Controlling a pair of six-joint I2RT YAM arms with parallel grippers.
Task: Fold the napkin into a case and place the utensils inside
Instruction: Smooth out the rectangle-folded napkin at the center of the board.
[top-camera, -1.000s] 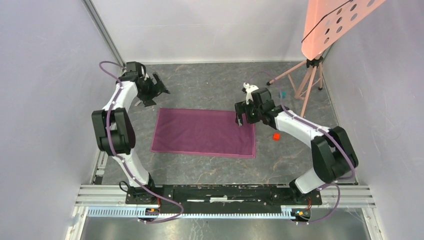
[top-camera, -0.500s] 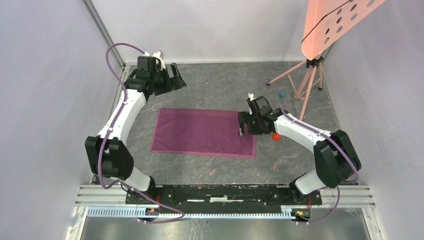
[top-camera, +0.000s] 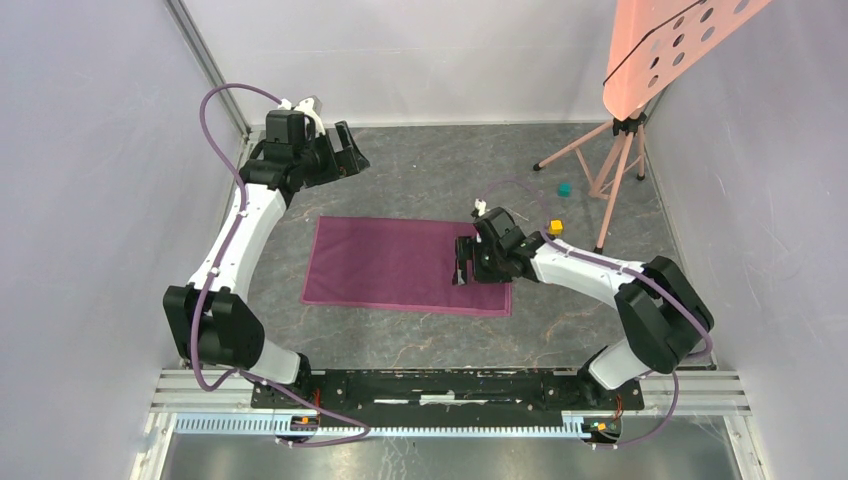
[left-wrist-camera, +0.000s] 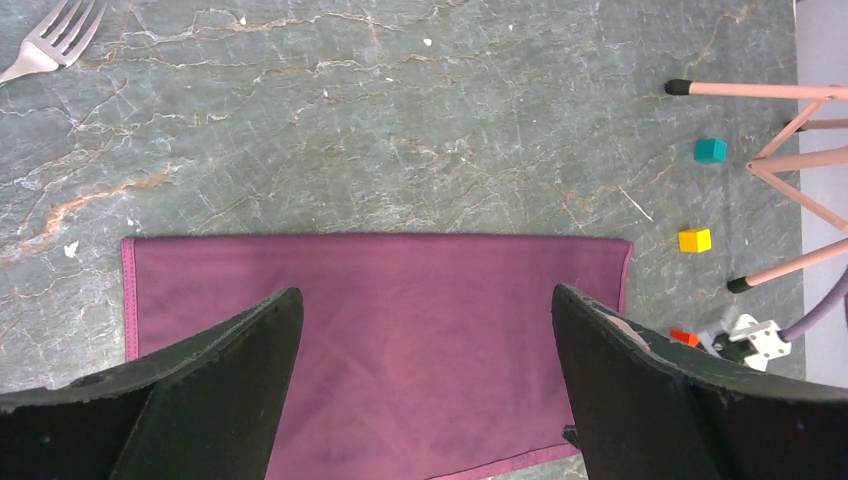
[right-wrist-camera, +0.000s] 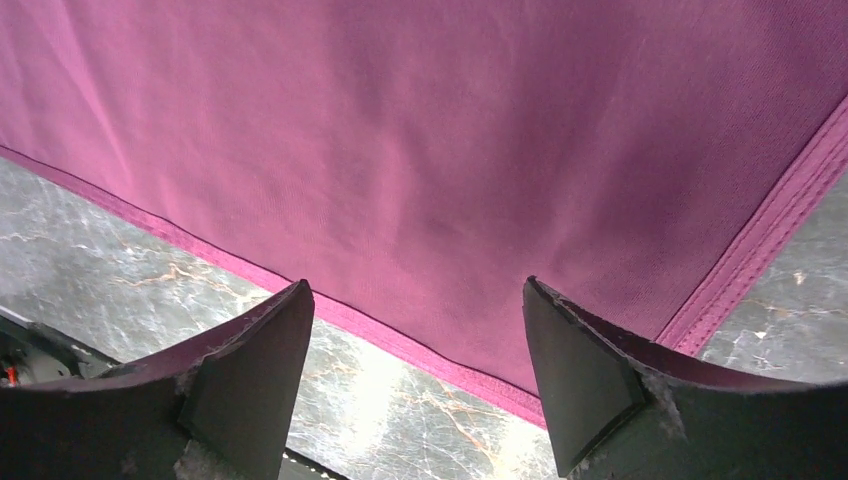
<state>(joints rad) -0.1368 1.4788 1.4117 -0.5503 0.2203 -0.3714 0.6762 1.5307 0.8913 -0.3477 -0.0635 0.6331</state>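
Showing 1 napkin (left-wrist-camera: 380, 340), 1 fork (left-wrist-camera: 50, 42), 1 teal cube (left-wrist-camera: 710, 150), 1 yel. cube (left-wrist-camera: 694, 240).

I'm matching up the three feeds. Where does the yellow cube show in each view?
Top external: yellow cube right of the napkin, near the tripod leg.
Left wrist: right side, just beyond the napkin's upper right corner.
Right wrist: not in it.
Shared landmark: the napkin.

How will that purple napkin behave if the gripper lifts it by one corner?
The napkin looks thin and lies completely flat, so it will probably droop limply when lifted. Its woven texture suggests it won't slip easily. Being so thin, it likely weighs very little.
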